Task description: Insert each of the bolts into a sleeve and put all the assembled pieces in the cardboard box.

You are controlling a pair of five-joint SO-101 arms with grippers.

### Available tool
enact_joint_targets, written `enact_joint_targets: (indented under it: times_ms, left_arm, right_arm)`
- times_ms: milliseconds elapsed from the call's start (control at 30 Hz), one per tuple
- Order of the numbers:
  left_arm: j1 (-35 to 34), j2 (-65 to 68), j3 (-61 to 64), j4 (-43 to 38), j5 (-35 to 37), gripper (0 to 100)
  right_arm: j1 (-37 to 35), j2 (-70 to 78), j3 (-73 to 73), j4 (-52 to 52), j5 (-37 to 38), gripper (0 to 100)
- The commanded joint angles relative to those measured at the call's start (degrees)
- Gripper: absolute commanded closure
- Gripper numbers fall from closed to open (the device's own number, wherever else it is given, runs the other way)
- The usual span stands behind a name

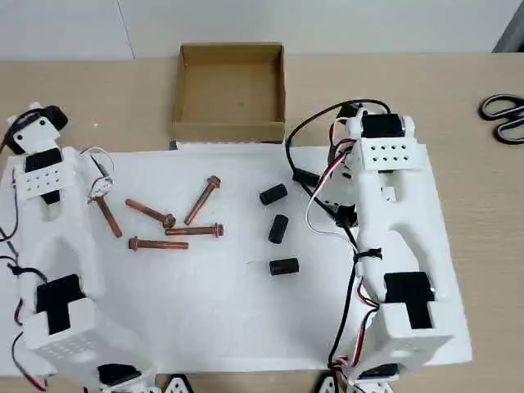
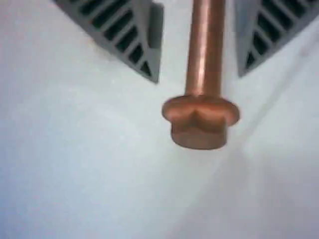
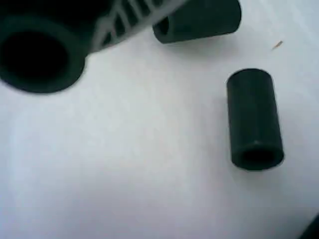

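**First pairing in hand: bolt straddled, sleeve in grip**

On the desk (image 1: 82, 90), a white sheet (image 1: 205, 319) under both arms. At the desk's far edge, about midway along, the cardboard box (image 1: 229, 131), with no assembled piece inside yet. Toward the left edge, five bolts (image 1: 194, 231) scattered on the sheet. Nearest that edge, the target bolt (image 2: 204, 119), lying flat by the look of it. Around its shank, left fingers (image 2: 124, 35) spread wide with a gap on each side, so not gripping. Nearer the middle, three loose sleeves (image 1: 278, 228), well apart from the bolts. Toward the right edge, right fingers (image 3: 130, 21) apparently clamped on a fourth, the held sleeve (image 3: 35, 55), bore open toward the camera.

Judged as early in the first step, with nothing joined so far. Next: close on the shank, lift, line bolt tip up with bore, push through.
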Motion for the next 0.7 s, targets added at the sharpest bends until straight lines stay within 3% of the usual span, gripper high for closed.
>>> enact_joint_targets:
  times_ms: [0,667]
  left_arm:
    - [-0.09,-0.26,-2.33,0.09,0.09,90]
    - [0.18,6.59,-2.68,-3.16,0.09,90]
  right_arm:
    - [0.48,-0.57,-0.26,0.31,0.62,99.5]
    - [0.48,-0.4,-0.26,0.22,0.53,99.5]
